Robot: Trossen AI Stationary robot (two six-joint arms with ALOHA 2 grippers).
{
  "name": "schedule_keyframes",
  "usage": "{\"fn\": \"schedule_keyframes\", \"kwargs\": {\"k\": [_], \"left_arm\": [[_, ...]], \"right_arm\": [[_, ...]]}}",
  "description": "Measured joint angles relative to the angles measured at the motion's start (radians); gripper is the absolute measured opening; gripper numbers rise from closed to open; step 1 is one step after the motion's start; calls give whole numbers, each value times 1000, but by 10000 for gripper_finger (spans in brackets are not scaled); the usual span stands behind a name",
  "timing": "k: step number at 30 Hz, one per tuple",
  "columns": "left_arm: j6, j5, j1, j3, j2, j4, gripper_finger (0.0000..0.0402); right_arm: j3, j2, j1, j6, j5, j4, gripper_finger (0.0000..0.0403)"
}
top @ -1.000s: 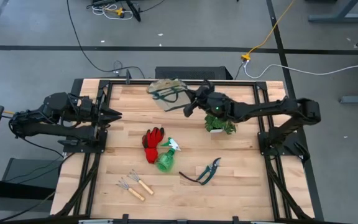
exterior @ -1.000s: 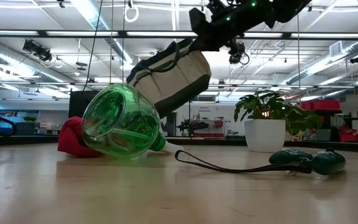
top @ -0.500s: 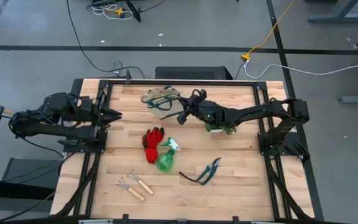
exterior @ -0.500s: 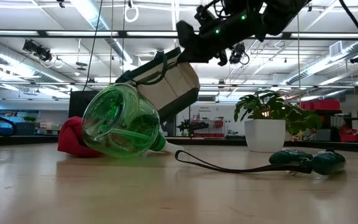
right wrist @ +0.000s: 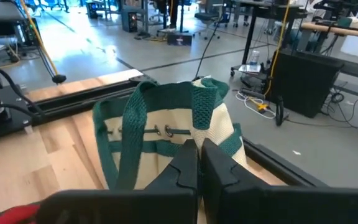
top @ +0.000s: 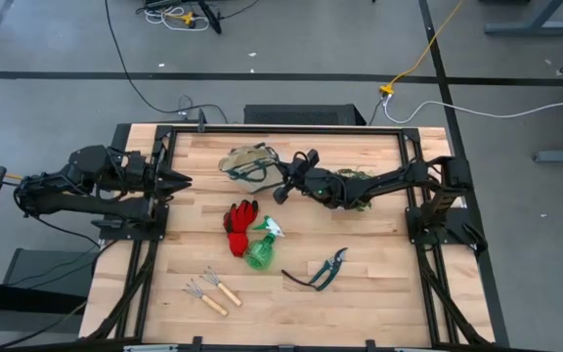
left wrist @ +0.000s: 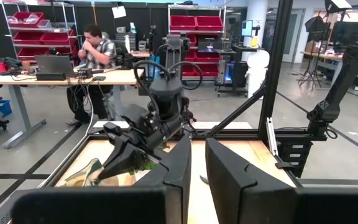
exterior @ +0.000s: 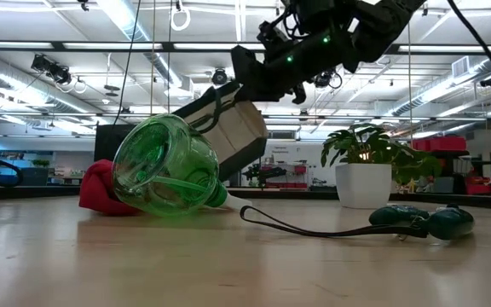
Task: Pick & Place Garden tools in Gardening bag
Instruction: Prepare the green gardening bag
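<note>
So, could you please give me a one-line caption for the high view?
Right gripper shut on the gardening bag strap at the table's far side; gloves, spray bottle, shears, rakes lie unpacked.

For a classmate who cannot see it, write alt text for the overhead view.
The right end effector, shut on a strap, holds the gardening bag at the table's far side. Nearer lie red gloves, a green spray bottle, pruning shears and two rakes. The left arm waits at the left edge.

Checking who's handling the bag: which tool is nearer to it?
Right. The right tool is shut on the bag at its strap, holding it tilted above the table; the left tool waits at the table's left edge, apart from it.
</note>
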Motion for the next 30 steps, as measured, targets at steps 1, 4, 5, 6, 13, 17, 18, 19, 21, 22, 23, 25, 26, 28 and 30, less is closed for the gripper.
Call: {"fn": "schedule_keyframes", "kwargs": {"k": [1, 4, 5, 6, 13, 17, 18, 19, 21, 22, 23, 25, 26, 28, 30], "left_arm": [[0, 0, 0, 0, 0, 0, 55], [0, 0, 0, 0, 0, 0, 55], [0, 0, 0, 0, 0, 0, 55], [0, 0, 0, 0, 0, 0, 55], [0, 0, 0, 0, 0, -7, 55], [0, 0, 0, 0, 0, -7, 55], [0, 0, 0, 0, 0, -7, 55], [0, 0, 0, 0, 0, -7, 55], [0, 0, 0, 0, 0, -7, 55], [0, 0, 0, 0, 0, -7, 55], [0, 0, 0, 0, 0, -7, 55], [0, 0, 0, 0, 0, -7, 55], [0, 0, 0, 0, 0, -7, 55], [0, 0, 0, 0, 0, -7, 55], [0, 0, 0, 0, 0, -7, 55]], "right_arm": [[0, 0, 3, -1, 0, -3, 0], [0, 0, 13, 3, 1, -31, 0], [0, 0, 16, 3, 1, -45, 0], [0, 0, 21, 3, 1, -56, 0], [0, 0, 44, 11, 18, -127, 0], [0, 0, 47, 39, 19, -186, 0], [0, 0, 48, 49, 19, -199, 0], [0, 0, 50, 57, 20, -215, 0], [0, 0, 55, 62, 23, -239, 0], [0, 0, 59, 62, 23, -246, 0], [0, 0, 62, 63, 22, -252, 0], [0, 0, 69, 67, 22, -273, 0], [0, 0, 73, 71, 21, -284, 0], [0, 0, 80, 80, 22, -304, 0], [0, 0, 89, 82, 23, -324, 0]]}}
